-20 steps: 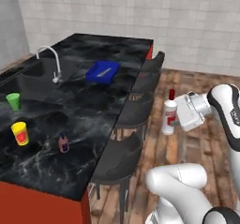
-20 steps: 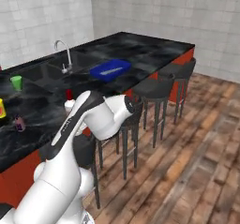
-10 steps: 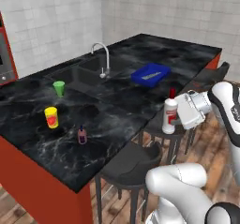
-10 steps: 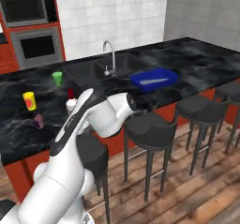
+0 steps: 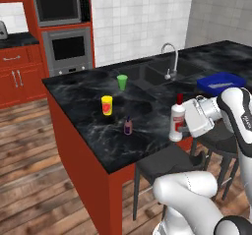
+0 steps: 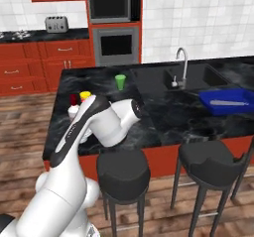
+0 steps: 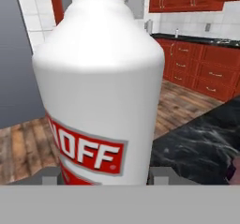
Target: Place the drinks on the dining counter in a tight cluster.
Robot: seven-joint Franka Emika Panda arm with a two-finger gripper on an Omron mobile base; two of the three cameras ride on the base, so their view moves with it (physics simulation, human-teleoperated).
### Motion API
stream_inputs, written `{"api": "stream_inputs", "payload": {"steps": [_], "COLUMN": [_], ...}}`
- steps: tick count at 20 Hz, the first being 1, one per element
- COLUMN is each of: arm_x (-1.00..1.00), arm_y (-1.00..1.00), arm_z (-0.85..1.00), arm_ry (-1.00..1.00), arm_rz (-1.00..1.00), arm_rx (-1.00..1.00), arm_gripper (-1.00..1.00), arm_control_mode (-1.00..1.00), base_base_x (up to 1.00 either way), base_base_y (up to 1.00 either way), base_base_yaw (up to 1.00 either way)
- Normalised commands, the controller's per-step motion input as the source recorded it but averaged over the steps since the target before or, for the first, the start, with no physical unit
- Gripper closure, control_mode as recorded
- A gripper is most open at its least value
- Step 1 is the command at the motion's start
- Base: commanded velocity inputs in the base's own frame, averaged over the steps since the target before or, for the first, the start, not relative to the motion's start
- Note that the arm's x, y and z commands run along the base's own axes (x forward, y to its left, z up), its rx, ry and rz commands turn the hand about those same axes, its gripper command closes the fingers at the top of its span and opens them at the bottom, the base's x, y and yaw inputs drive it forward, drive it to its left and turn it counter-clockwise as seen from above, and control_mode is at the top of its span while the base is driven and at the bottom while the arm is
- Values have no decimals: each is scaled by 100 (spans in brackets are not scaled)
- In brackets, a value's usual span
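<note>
Carrying is the step in hand: the white bottle with red cap is held upright, clamped in the gripper, at the near edge of the dining counter. The purple bottle stands just left of it, near the yellow cup. Next, a set-down close beside the purple bottle is called for.

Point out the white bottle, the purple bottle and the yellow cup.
white bottle (image 5: 176, 123), left base view, on its body above the label.
purple bottle (image 5: 128, 127), left base view, on its body.
yellow cup (image 5: 107, 105), left base view, on its side.
</note>
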Motion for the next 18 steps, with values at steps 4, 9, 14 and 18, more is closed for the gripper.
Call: {"api": "stream_inputs", "payload": {"steps": [4,9,14,18], "arm_x": [0,0,0,0], "arm_y": [0,0,0,0], "arm_z": [0,0,0,0], "arm_ry": [0,0,0,0], "arm_rz": [0,0,0,0], "arm_rx": [0,0,0,0], "arm_gripper": [100,100,100,100], "arm_control_mode": [100,100,100,100], "base_base_x": [14,37,11,0], "base_base_y": [-56,-45,-14,0], "base_base_yaw": [11,0,0,0]}}
